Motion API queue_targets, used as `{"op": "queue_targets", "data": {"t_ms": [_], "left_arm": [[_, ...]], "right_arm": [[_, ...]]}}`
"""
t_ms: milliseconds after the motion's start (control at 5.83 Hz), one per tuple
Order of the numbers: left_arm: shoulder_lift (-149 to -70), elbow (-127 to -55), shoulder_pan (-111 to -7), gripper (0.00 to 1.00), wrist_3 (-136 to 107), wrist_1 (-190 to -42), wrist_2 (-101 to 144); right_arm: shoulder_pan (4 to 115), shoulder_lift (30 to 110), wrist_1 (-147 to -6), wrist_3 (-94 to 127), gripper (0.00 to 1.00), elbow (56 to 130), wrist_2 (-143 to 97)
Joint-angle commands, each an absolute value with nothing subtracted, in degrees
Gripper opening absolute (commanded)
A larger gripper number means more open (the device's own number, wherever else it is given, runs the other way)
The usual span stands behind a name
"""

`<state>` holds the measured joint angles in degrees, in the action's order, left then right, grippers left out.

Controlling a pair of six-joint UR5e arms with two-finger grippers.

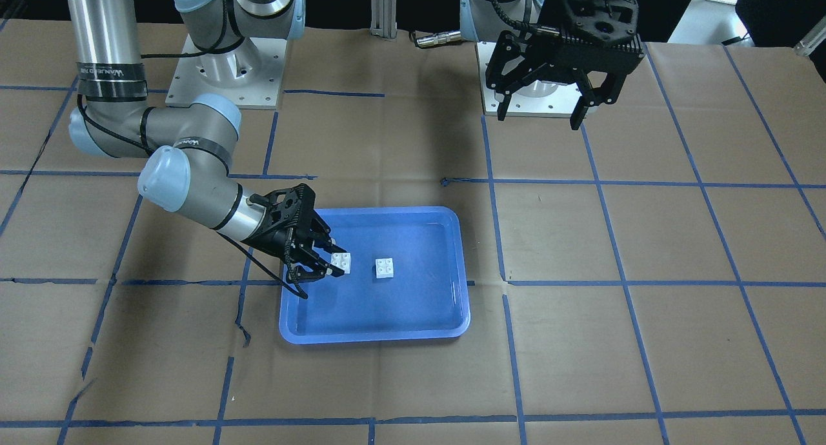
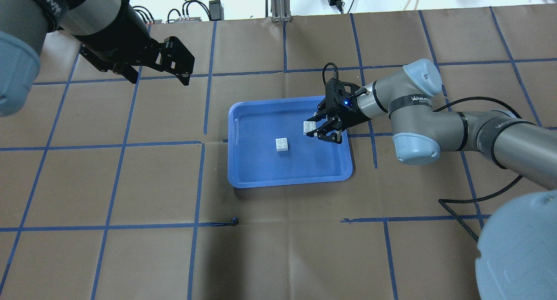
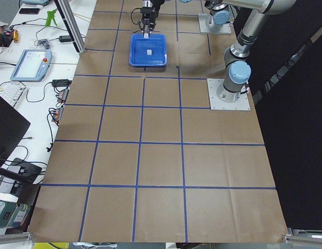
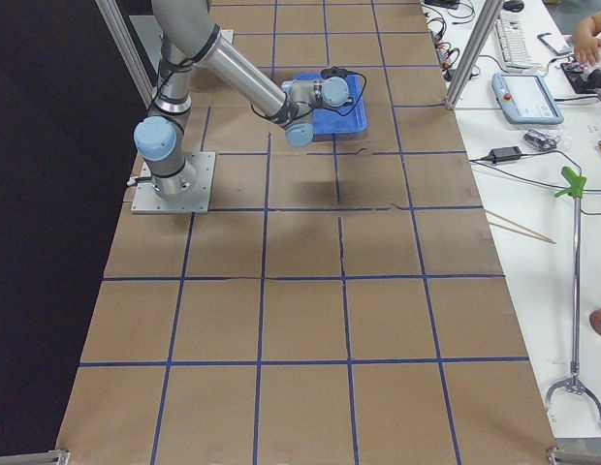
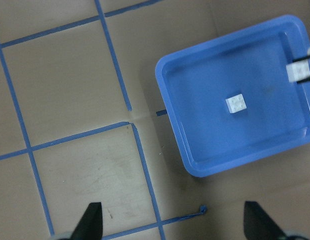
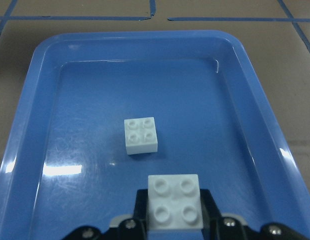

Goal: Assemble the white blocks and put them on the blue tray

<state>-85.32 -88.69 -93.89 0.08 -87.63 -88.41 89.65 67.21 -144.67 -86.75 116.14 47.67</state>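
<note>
One white block (image 2: pixel 282 145) lies studs up near the middle of the blue tray (image 2: pixel 248 169); it also shows in the front view (image 1: pixel 385 267) and the right wrist view (image 6: pixel 140 135). My right gripper (image 2: pixel 314 127) is shut on the second white block (image 2: pixel 309 126), holding it studs up just above the tray floor, to the right of the first block. The held block shows in the right wrist view (image 6: pixel 175 202) and the front view (image 1: pixel 341 262). My left gripper (image 2: pixel 174 69) is open and empty, high over the table, far left of the tray.
The table is covered in brown paper with a grid of blue tape lines (image 2: pixel 204 117). The arm bases (image 1: pixel 222 77) stand at the robot's side. A black cable (image 2: pixel 461 200) trails from the right arm. Benches with devices line the far side.
</note>
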Motion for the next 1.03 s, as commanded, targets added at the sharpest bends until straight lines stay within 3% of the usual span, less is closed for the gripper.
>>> {"op": "queue_targets", "data": {"t_ms": [0,857], "left_arm": [[-84.73,-86.15,-92.38,0.99,-2.11,-94.19,-88.59],[-83.85,-86.40,-90.35,1.00,0.52,-96.33,-88.77]], "right_arm": [[90.61,65.93,-146.95,-85.52,0.29,116.46,47.72],[90.70,63.55,-149.59,-85.52,0.29,116.54,47.72]]}}
